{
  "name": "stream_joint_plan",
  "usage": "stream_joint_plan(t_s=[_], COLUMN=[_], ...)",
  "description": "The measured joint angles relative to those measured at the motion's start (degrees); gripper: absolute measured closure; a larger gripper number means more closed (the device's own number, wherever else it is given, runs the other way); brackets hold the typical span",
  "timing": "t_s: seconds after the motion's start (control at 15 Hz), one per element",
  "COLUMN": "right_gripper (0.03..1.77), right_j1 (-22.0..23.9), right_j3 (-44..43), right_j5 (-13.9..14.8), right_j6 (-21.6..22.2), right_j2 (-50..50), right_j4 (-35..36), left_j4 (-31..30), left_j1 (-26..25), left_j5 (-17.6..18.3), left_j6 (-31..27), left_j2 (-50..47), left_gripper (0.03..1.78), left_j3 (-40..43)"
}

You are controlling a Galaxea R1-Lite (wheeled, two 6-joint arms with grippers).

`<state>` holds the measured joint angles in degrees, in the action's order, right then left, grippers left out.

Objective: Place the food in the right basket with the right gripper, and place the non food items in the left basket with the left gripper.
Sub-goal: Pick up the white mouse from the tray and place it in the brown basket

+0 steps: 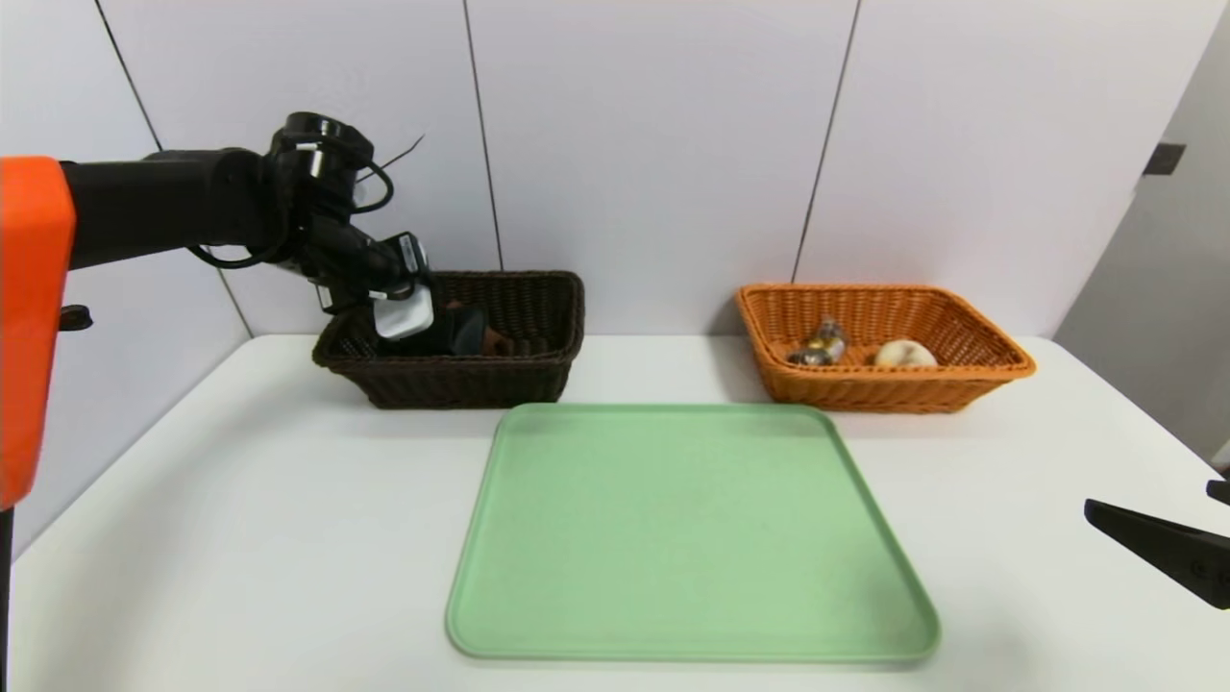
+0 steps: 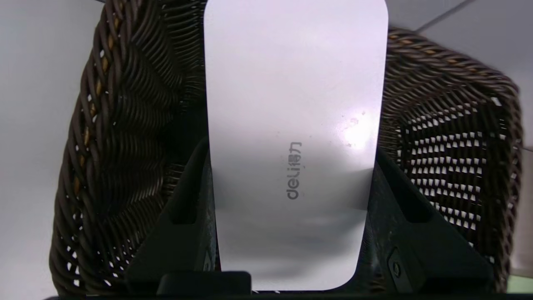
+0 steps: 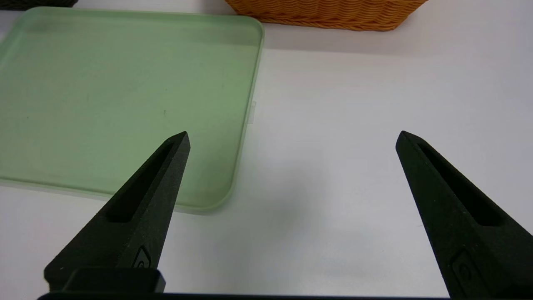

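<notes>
My left gripper is shut on the flat white slab, its fingers pressed against both long edges. In the head view the slab hangs over the left end of the dark brown left basket, tilted down into it. A black cloth and a bit of brown towel lie inside that basket. The orange right basket holds the wrapped sweets and the cream bun. My right gripper is open with nothing in it, well above the table at the right edge.
A green tray lies bare in the middle of the white table, in front of both baskets. Its corner lies well to the left of my right gripper. A white panelled wall stands close behind the baskets.
</notes>
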<state>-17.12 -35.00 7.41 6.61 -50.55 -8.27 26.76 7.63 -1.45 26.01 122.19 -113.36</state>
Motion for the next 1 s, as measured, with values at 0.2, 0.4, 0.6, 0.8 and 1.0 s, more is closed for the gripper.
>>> stream_joint_plan(t_s=[0.2, 0.4, 0.6, 0.8, 1.0], right_gripper=[0.09, 0.09, 0.09, 0.09, 0.09], right_j1=[0.00, 0.00, 0.00, 0.00, 0.00], right_j3=[0.09, 0.11, 0.20, 0.20, 0.20], right_j5=[-0.11, -0.34, -0.41, -0.34, -0.37], right_j6=[0.11, 0.13, 0.11, 0.15, 0.13], right_j2=[-0.02, -0.13, -0.16, -0.11, -0.10], right_j4=[0.04, 0.06, 0.04, 0.06, 0.04], left_j4=[-0.46, -0.46, -0.48, -0.61, -0.88], left_j1=[-0.59, -0.69, -0.67, -0.63, -0.61], left_j5=[0.02, -0.02, 0.02, -0.02, -0.02], left_j6=[-0.05, 0.02, 0.00, 0.02, 0.02], left_j2=[1.41, 1.94, 2.32, 2.40, 2.40], left_gripper=[0.81, 0.81, 0.81, 0.81, 0.76], left_j3=[-0.04, -0.04, -0.01, 0.00, 0.00])
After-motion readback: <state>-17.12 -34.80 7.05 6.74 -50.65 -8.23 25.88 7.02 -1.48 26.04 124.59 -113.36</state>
